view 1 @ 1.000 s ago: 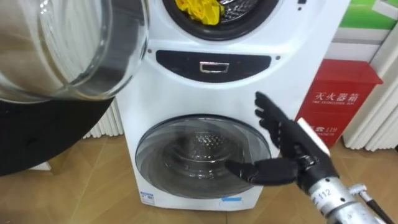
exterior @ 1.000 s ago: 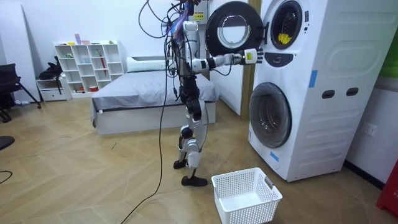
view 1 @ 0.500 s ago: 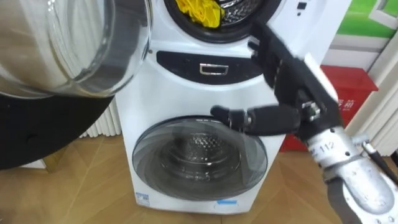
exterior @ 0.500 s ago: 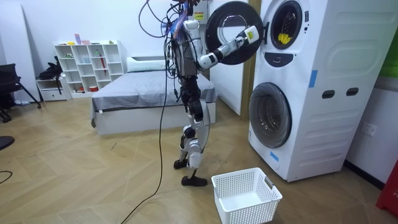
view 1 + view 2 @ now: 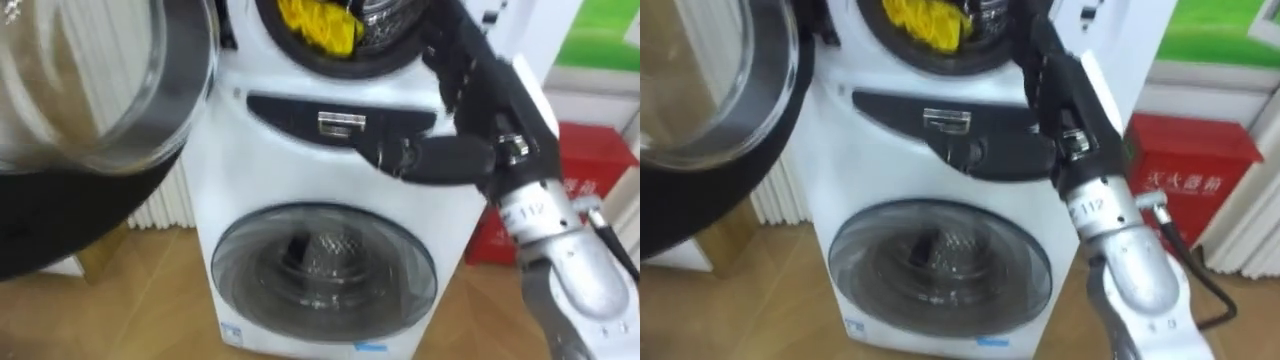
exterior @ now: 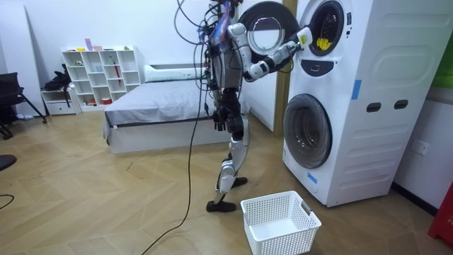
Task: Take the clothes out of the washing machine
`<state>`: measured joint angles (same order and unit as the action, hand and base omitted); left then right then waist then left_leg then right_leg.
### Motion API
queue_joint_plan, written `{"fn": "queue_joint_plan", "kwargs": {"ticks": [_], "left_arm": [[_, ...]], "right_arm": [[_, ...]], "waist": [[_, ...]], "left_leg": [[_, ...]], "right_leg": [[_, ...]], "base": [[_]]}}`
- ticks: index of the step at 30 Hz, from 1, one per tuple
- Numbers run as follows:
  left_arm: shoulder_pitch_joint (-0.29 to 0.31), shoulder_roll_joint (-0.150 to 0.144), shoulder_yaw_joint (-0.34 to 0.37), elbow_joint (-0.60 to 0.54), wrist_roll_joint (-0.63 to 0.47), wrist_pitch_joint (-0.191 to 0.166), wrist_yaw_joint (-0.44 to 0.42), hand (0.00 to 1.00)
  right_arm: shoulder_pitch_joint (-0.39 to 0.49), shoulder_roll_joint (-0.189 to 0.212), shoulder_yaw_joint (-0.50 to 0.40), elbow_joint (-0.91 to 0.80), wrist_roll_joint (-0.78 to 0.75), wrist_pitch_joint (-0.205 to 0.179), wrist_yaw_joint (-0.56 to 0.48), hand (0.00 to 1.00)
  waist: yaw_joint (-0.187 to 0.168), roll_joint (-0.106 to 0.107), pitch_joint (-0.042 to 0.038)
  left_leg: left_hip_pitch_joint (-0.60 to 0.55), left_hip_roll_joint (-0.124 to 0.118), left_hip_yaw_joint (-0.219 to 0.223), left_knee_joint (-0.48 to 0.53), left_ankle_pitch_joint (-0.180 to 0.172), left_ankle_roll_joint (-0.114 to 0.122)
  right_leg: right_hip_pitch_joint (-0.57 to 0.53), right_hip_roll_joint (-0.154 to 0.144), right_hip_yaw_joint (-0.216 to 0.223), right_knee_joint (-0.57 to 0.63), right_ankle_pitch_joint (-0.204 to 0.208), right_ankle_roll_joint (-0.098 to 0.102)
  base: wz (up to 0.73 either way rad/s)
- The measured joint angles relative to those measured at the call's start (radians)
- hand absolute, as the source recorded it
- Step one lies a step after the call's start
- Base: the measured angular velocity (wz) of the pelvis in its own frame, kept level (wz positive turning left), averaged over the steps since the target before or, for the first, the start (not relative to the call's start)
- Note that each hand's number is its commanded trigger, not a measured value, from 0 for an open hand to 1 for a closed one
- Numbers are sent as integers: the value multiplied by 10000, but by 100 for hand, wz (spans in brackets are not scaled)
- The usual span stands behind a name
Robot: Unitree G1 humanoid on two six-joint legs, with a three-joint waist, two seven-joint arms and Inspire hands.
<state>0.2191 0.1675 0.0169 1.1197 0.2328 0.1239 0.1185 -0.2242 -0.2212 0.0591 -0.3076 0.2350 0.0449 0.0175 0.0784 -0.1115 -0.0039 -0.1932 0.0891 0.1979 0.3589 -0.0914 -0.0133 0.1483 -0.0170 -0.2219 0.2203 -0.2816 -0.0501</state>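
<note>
A yellow cloth (image 5: 318, 25) lies in the open drum of the upper washing machine (image 6: 322, 44), at the top of the eye views. My right hand (image 5: 495, 110) is raised in front of the drum's right rim, open, with straight fingers pointing up toward the opening and the thumb sticking out left over the dark control panel (image 5: 340, 115). It holds nothing and is just right of the cloth, apart from it. In the room view I stand facing the stacked machines with that arm (image 6: 283, 53) stretched to the upper opening.
The upper machine's round door (image 5: 90, 90) hangs open at my left. Below is the lower machine's closed glass door (image 5: 325, 265). A red box (image 5: 1195, 165) stands at the right, and a white basket (image 6: 279, 223) sits on the floor ahead of me and to my right.
My right hand has risen from the dark control panel's height up to the upper drum's rim. In the room view I have stepped closer to the machines.
</note>
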Motion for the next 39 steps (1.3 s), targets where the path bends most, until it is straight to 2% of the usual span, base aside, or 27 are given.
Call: {"fn": "queue_joint_plan", "kwargs": {"ticks": [1,2,3,5,6,8,9,10,11,12,13,14,15,16,17,18,19,20,21,22,23,24,25,28,34,39], "left_arm": [[-26,-17,-18,-15,-17,-13,0,0],[-27,-12,-34,-12,-33,-10,0,0],[13,1,-49,-16,-58,-3,0,0],[-164,10,-52,-30,-48,10,0,0],[-268,10,-39,-43,-48,15,0,0],[-448,6,-90,-89,-38,26,0,0],[-613,20,-128,-101,-34,65,0,0],[-743,85,-143,-115,-55,82,0,0],[-794,131,-196,-125,-56,96,1,0],[-832,212,-273,-204,-52,115,1,0],[-850,310,-355,-284,-52,79,8,0],[-877,360,-410,-286,-52,67,27,0],[-1014,426,-413,-261,-49,3,95,0],[-1072,461,-363,-250,-11,-90,161,0],[-1100,460,-300,-239,-11,-165,206,0],[-1115,488,-252,-240,-27,-229,285,0],[-1077,580,-303,-223,-42,-218,307,0],[-1086,593,-326,-228,-49,-211,310,0],[-1128,419,-376,-234,-44,-202,373,0],[-1101,340,-404,-308,-44,-222,395,0],[-1103,320,-402,-307,-51,-217,395,0],[-1116,314,-394,-325,-47,-202,397,0],[-1118,334,-377,-324,-46,-192,478,0],[-863,321,-312,-295,-45,-224,497,0],[-157,143,-310,-233,-20,-215,469,0],[-62,7,-310,-263,-20,-215,426,0]], "right_arm": [[3,36,56,82,-168,12,-3,0],[4,30,84,103,-201,12,-5,0],[4,8,119,102,-233,3,-41,0],[-24,-112,95,81,-204,-69,-189,0],[-23,-147,41,84,-180,-72,-268,0],[-7,-196,-18,94,-279,-73,-372,0],[-4,-205,-19,115,-452,-73,-412,0],[52,-200,-8,119,-445,-76,-431,0],[120,-200,-7,120,-465,-81,-419,0],[279,-201,-3,135,-538,-82,-419,0],[481,-202,-7,169,-543,-110,-418,0],[568,-200,-9,248,-542,-161,-408,0],[609,-179,-6,450,-489,-214,-381,0],[628,-186,-26,489,-422,-399,-317,0],[647,-186,-9,446,-368,-442,-257,0],[770,-178,83,423,-418,-546,-223,0],[845,-186,128,380,-429,-559,-224,0],[842,-210,129,383,-418,-508,-225,0],[944,-339,158,450,-363,-537,-228,0],[1096,-347,213,351,-249,-547,-173,0],[1085,-369,226,340,-109,-535,-100,0],[1064,-396,228,337,223,-530,23,0],[1041,-398,227,334,363,-523,84,0],[1041,-401,207,343,477,-502,168,0],[1040,-395,202,342,294,-504,189,0],[1037,-389,202,338,297,-530,181,0]], "waist": [[0,36,38],[-1,44,65],[-18,84,88],[-35,106,61],[-124,163,113],[-316,200,124],[-368,275,158],[-450,269,175],[-439,255,177],[-413,284,165],[-426,381,151],[-437,480,97],[-351,498,67],[-322,621,128],[-365,733,165],[-529,857,191],[-770,632,139],[-864,491,110],[-1001,544,51],[-978,587,42],[-943,627,67],[-834,716,63],[-689,706,63],[-544,695,58],[-442,697,73],[-423,679,80]], "left_leg": [[182,-3,-6,66,-106,8],[313,-25,35,71,-154,12],[481,-162,143,45,-285,18],[583,-184,220,57,-578,4],[570,-253,217,59,-711,30],[681,-484,312,-47,-783,150],[866,-537,518,-175,-813,287],[1113,-717,588,-278,-865,388],[1294,-820,621,-375,-895,437],[1673,-926,622,-629,-940,512],[2053,-935,467,-945,-957,539],[2164,-908,287,-1091,-988,579],[2259,-850,-22,-1241,-1003,586],[2287,-654,-588,-1310,-1001,573],[2313,-501,-891,-1344,-998,553],[2394,-252,-1364,-1384,-955,410],[2490,-339,-1380,-1397,-950,317],[2630,-427,-1269,-1393,-1082,126],[3004,-392,-1140,-1402,-1551,-69],[3190,-265,-855,-1485,-1553,-117],[3249,-186,-735,-1547,-1541,-140],[3306,-29,-567,-1723,-1563,-277],[3297,39,-494,-1824,-1523,-343],[3319,123,-473,-1928,-1481,-413],[3306,156,-448,-1925,-1462,-451],[3258,166,-437,-1917,-1460,-456]], "right_leg": [[194,-21,-24,-2,113,181],[329,-52,-40,-14,148,238],[478,-152,-48,19,140,260],[455,-230,-47,315,36,440],[435,-306,-70,592,-20,536],[207,-582,-85,1291,-145,751],[-62,-817,-213,2076,-162,795],[-316,-1138,-341,2916,-135,836],[-425,-1285,-328,3377,-62,921],[-614,-1478,-290,4240,320,1026],[-896,-1520,-266,5037,913,977],[-1065,-1498,-266,5339,935,921],[-1636,-1470,-222,5553,384,839],[-2404,-1139,-109,5417,-142,696],[-2748,-880,37,5043,-230,587],[-3200,-419,206,3658,-64,469],[-3202,-406,271,1828,790,522],[-3166,-530,308,1251,1378,602],[-3008,-618,246,1393,1788,407],[-2772,-481,282,1213,1697,311],[-2677,-388,275,1070,1749,231],[-2617,-151,258,766,1919,130],[-2589,21,286,586,2046,79],[-2521,186,336,325,2185,10],[-2519,295,521,242,2217,35],[-2516,318,544,153,2280,38]], "base": [[-3],[-8],[-8],[-1],[28],[38],[32],[27],[18],[15],[17],[0],[-21],[-29],[-13],[16],[33],[63],[52],[34],[-15],[-31],[-28],[-9],[-1],[-1]]}}
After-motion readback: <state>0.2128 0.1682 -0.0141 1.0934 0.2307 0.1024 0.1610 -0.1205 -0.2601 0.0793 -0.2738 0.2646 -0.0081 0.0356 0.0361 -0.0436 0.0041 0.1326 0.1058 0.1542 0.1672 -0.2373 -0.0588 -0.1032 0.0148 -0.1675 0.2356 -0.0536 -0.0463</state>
